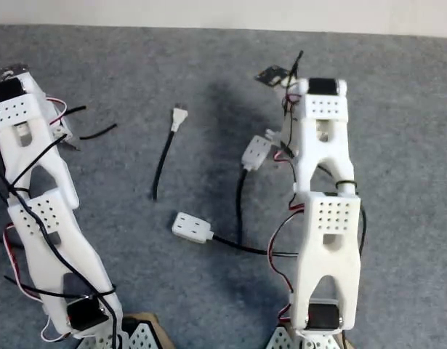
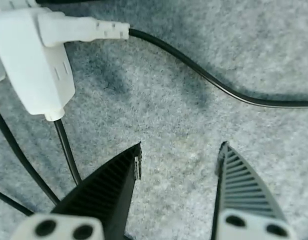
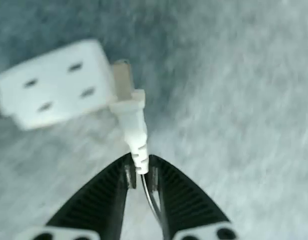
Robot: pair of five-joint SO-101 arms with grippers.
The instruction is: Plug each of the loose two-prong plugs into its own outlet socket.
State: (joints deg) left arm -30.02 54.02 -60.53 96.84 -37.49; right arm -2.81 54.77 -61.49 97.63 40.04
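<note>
- The table: a grey, felt-like surface that carries both arms and all the cords.
- The right arm: white, stretched away from its base along the right of the table. Its wrist is to the right of the right outlet block.
- The left arm: white, lying along the table's left edge, with its wrist at the far left corner.
- The left gripper: jaws wide apart and holding nothing, over bare felt near the left outlet block.
- The right gripper: jaws clamped on the neck of the held plug, where the cord leaves it.
- The left outlet block: white and lying flat. The seated plug is joined to one end, and the black seated-plug cord curves across the felt past the open jaws.
- The right outlet block: white, with slots on its upper face. The held plug's prongs meet its end face; whether they have entered a socket cannot be told from here.
- The middle outlet block: white, lying between the two arms and well apart from the loose plug. The black middle cord runs from it toward the right arm.
- The loose plug: white, lying on the felt farther up the table, between the arms. The black loose-plug cord trails back toward the middle outlet block and ends short of it.
</note>
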